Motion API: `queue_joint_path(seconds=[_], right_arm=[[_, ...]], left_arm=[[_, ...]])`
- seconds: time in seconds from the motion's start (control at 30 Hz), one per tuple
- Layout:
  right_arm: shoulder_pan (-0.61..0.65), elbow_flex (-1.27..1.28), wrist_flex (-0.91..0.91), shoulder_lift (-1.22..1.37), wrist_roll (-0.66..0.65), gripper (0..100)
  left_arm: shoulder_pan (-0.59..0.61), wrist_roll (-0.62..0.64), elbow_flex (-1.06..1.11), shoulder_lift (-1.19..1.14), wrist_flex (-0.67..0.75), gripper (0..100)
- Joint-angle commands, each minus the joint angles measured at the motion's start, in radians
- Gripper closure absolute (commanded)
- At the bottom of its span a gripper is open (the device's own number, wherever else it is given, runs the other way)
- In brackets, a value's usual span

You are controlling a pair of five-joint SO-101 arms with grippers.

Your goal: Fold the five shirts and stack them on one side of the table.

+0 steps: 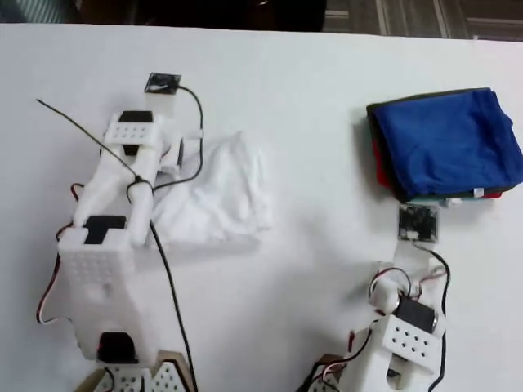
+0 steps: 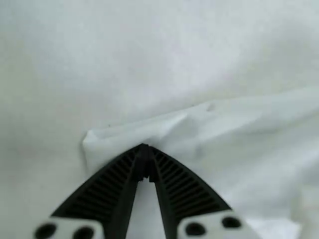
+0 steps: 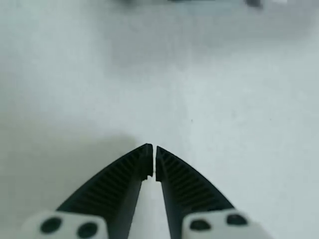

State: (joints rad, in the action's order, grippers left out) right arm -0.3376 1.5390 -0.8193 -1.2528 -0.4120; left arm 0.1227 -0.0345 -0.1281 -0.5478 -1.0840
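A crumpled white shirt [image 1: 219, 194] lies on the table left of centre. My left gripper [image 2: 144, 149] is shut on nothing, by a folded edge of the white shirt [image 2: 199, 134], close to a corner of the cloth. In the high view the left arm [image 1: 122, 171] reaches over the shirt's left side. At the right, a stack of folded shirts [image 1: 445, 139] rests on the table, a blue one on top and red, dark and teal edges beneath. My right gripper [image 3: 153, 149] is shut on nothing, low over bare table in front of the stack.
The white table [image 1: 310, 73] has free room in the middle and along the far side. Black cables [image 1: 167, 269] trail from the left arm. The right arm [image 1: 404, 327] sits near the front edge, below the stack.
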Motion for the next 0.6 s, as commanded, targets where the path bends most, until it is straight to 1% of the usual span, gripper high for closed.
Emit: queue_joint_path(seconds=[0.0, 0.1, 0.23, 0.33, 0.4, 0.57], right_arm=[[0.111, -0.207, -0.108, -0.012, -0.034, 97.9], [0.242, -0.396, -0.188, 0.027, 0.011, 97.9], [0.447, -0.597, -0.217, 0.236, 0.069, 97.9], [0.578, -0.753, -0.228, 0.473, 0.103, 97.8], [0.647, -0.893, -0.265, 0.628, 0.126, 97.8], [0.766, -1.171, -0.351, 0.949, 0.227, 97.8]], left_arm=[[-0.003, -0.009, -0.068, 0.066, -0.055, 97], [-0.003, -0.009, -0.166, 0.064, -0.153, 97], [-0.003, -0.011, -0.265, 0.058, -0.230, 97], [0.000, -0.014, -0.263, 0.052, -0.218, 97], [0.008, -0.014, -0.229, 0.052, -0.180, 97], [0.063, -0.014, -0.131, 0.052, -0.095, 97]])
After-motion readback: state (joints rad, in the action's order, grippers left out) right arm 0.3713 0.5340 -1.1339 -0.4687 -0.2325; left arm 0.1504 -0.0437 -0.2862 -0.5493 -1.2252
